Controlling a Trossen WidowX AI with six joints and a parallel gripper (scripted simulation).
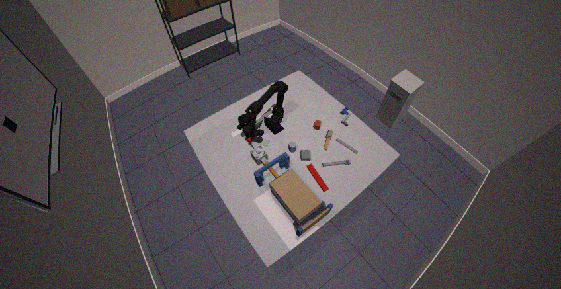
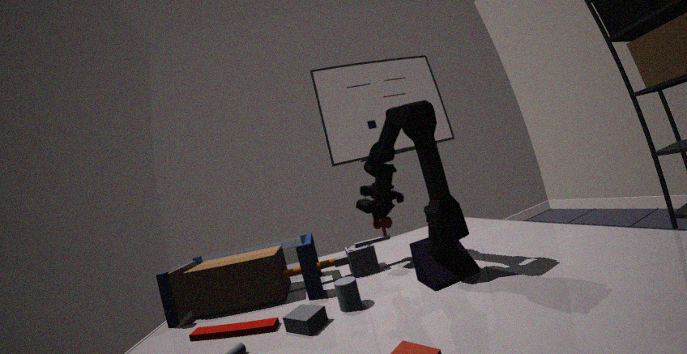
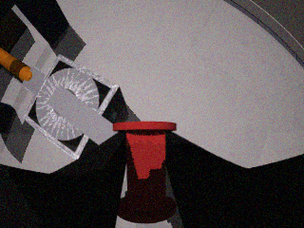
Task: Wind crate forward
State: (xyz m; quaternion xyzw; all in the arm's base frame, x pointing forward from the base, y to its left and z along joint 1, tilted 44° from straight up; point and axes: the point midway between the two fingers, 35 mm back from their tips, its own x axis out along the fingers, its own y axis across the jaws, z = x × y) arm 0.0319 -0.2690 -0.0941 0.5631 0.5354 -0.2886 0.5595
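Note:
My gripper [image 1: 249,138] [image 2: 381,217] is shut on the red knob [image 3: 146,154] of the winch handle, just off the side of the winch. The handle's flat grey arm [image 2: 372,242] [image 3: 87,121] reaches from the knob over the top of the winch [image 1: 259,156] [image 2: 365,261]. Its square key is hidden. An orange strap [image 1: 271,169] [image 2: 327,263] [image 3: 11,63] runs from the winch to the crate. The brown crate [image 1: 297,196] [image 2: 236,283] looks flat inside the cubby. A gap with strap showing separates its front from the blue steel frame [image 1: 256,172] [image 2: 310,268].
Beside the winch and cubby are a grey cylinder [image 1: 292,147] [image 2: 347,295], a grey block [image 1: 305,155] [image 2: 305,320] and a red bar [image 1: 317,177] [image 2: 234,329]. A hammer [image 1: 327,140], a wrench [image 1: 335,163], a grey rod [image 1: 346,145] and a red block [image 1: 317,124] lie farther off.

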